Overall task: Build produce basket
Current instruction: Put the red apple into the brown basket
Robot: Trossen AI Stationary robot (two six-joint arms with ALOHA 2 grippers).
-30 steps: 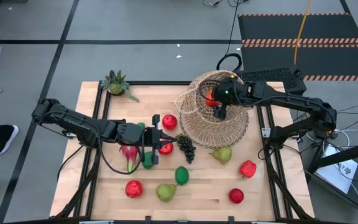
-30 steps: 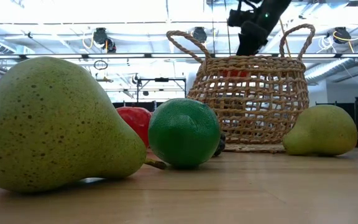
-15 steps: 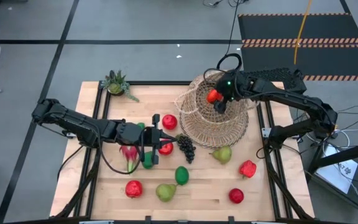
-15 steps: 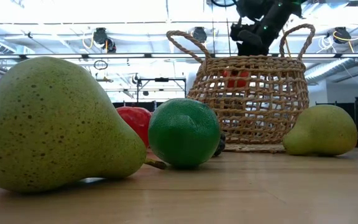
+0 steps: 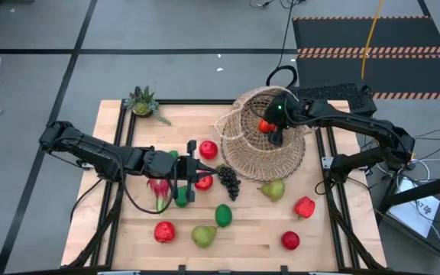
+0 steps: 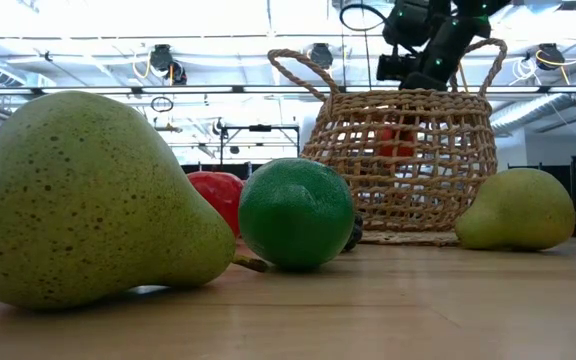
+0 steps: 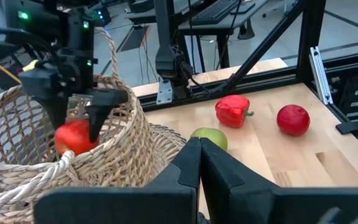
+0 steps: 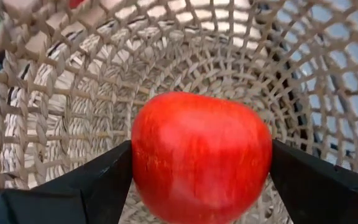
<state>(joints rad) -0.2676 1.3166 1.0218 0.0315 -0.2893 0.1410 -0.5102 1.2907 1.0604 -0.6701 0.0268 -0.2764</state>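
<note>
The tan woven basket (image 5: 266, 149) stands upright on its base at the table's far right. My right gripper (image 5: 270, 131) reaches into its mouth, shut on a red apple (image 8: 201, 158), which shows through the wicker (image 6: 398, 140) in the low view. My left gripper (image 7: 199, 149) hovers shut and holds nothing, left of the basket, above a dragon fruit (image 5: 159, 189) and a lime (image 5: 180, 197). Other produce lies on the table: a red apple (image 5: 208, 150), grapes (image 5: 228, 181) and a pear (image 5: 273, 189). My right gripper pinches the red apple by its two opposite sides (image 8: 140, 168) between its two fingers (image 8: 98, 183). The fingers slant down into the basket from above its rim. The apple hangs inside the basket, clear of the woven floor.
Near the front edge lie a lime (image 5: 223, 215), a pear (image 5: 202, 235), two red apples (image 5: 164, 231) and a red pepper (image 5: 305, 206). A small potted plant (image 5: 143, 103) stands at the far left corner. The basket's loop handles (image 6: 293, 70) rise beside my right gripper.
My right gripper has sunk from above the rim down into the basket, carrying the red apple, which now hangs lower inside the wicker. Its hold has stayed the same.
</note>
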